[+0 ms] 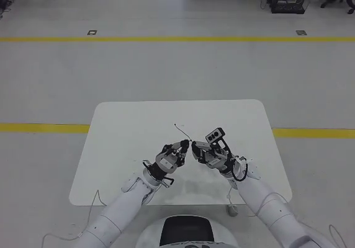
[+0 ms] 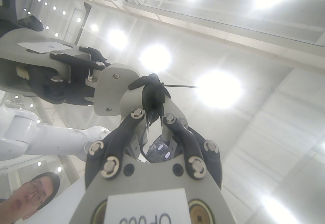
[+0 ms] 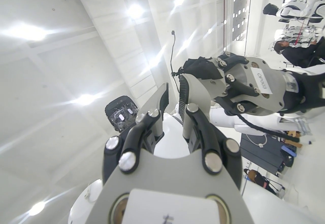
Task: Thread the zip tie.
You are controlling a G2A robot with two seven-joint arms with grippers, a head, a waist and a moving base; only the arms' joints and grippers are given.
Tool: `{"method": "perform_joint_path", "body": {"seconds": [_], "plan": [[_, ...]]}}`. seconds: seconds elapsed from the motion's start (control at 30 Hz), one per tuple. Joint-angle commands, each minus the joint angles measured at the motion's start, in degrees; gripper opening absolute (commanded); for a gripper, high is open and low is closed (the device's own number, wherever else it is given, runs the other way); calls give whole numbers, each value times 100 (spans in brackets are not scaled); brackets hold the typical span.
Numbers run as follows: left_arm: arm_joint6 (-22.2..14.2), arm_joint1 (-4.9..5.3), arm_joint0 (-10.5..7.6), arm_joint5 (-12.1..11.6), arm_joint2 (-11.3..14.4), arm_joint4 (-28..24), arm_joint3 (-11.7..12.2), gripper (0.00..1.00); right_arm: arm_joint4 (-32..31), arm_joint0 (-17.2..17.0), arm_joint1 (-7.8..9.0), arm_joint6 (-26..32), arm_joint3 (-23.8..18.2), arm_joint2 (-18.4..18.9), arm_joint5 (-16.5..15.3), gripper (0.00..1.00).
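A thin black zip tie [image 1: 180, 131] rises from where the two grippers meet above the white table [image 1: 134, 124]. My left gripper [image 1: 184, 144] is shut on the zip tie, its black pads [image 2: 155, 98] pinching the strap low down. The free length [image 2: 180, 86] juts out past them. In the right wrist view the strap [image 3: 172, 52] runs up to its small square head. My right gripper [image 3: 174, 94] sits tip to tip against the left one [image 3: 182, 71]. Its fingers stand a narrow gap apart, just under the strap's lower end.
Both grippers hover over the table's middle, a little toward the near edge [image 1: 165, 203]. Bare white tabletop lies all around them. A grey floor with yellow lines [image 1: 177, 39] surrounds the table.
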Motion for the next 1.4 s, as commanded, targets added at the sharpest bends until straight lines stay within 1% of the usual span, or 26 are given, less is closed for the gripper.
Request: {"method": "perform_joint_path", "body": {"seconds": [0.0, 0.1, 0.2, 0.3, 0.37, 0.4, 1.0, 1.37], "plan": [[-6, -2, 4, 14, -5, 14, 0, 0, 0, 0, -6, 0, 7, 7, 3, 11], [-13, -5, 9, 26, -11, 27, -2, 0, -2, 2, -15, 0, 24, 19, 6, 11], [-18, -9, 15, 37, -16, 40, -2, 0, -9, 5, -25, 0, 39, 30, 15, 9], [-21, -12, 20, 44, -26, 50, -3, 0, -23, 8, -34, 0, 53, 38, 29, 6], [-25, -15, 23, 47, -32, 54, -4, 0, -35, 10, -41, 0, 65, 44, 37, 1], [-27, -16, 25, 49, -35, 56, -4, 0, -41, 12, -44, 0, 71, 45, 41, 0], [-41, -46, 45, 47, -79, 47, 10, 0, -195, 37, -87, 0, 217, 55, 155, 0], [-55, -62, 52, 51, -105, 55, 32, 0, -288, 31, -87, 0, 246, 101, 149, 0]]}}
